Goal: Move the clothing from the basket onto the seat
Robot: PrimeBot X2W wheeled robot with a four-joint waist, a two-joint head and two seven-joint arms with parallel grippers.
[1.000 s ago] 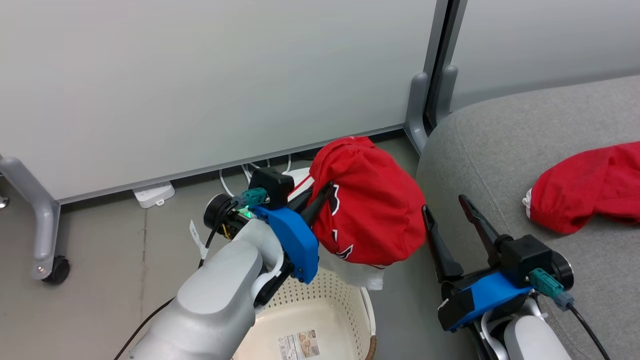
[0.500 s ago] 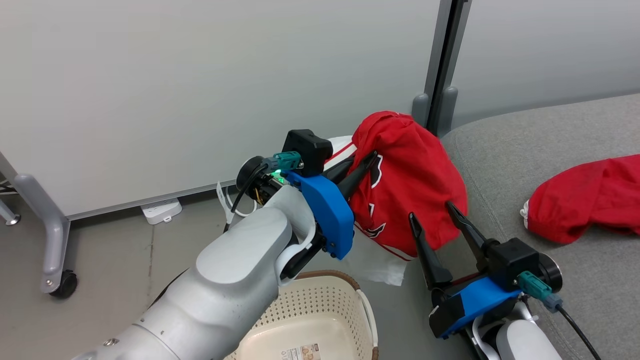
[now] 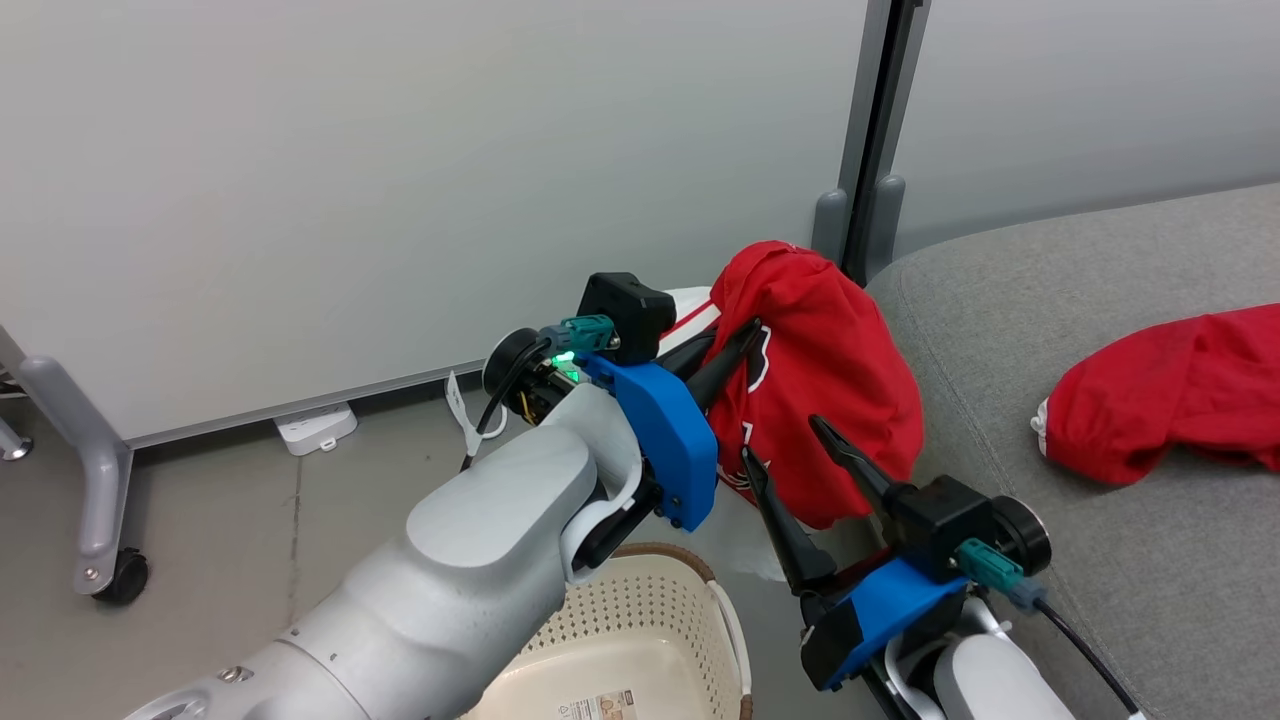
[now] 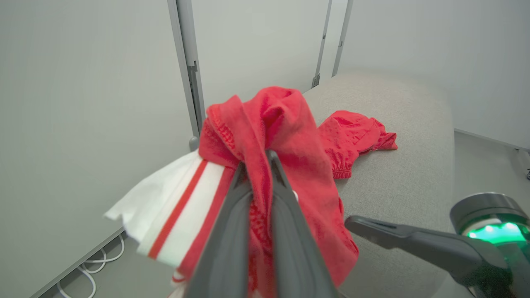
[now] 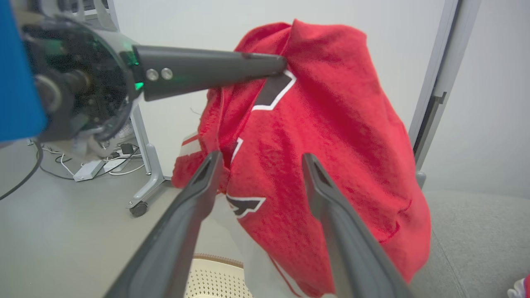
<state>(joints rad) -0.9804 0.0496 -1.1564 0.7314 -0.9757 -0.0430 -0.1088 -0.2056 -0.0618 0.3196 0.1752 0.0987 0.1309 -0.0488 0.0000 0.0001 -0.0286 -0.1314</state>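
Note:
A red jersey (image 3: 830,370) with white and black trim hangs in the air, bunched, above the floor beside the grey seat (image 3: 1100,300). My left gripper (image 3: 748,332) is shut on its upper folds, seen close up in the left wrist view (image 4: 257,161). My right gripper (image 3: 780,442) stands open just below and in front of the hanging jersey (image 5: 331,124), fingers pointing at its lower part without closing. A second red garment (image 3: 1160,400) lies on the seat. The cream basket (image 3: 640,620) sits on the floor beneath my left forearm.
A pale partition wall runs behind, with a dark post (image 3: 868,130) at the seat's corner and a wheeled foot (image 3: 100,500) at the left. A white power strip (image 3: 315,425) and cables lie on the floor under the wall.
My left arm has carried the jersey a little further up and rightward by the seat's edge. The right gripper has swung left toward the jersey's lower part, staying open. The head view has shifted.

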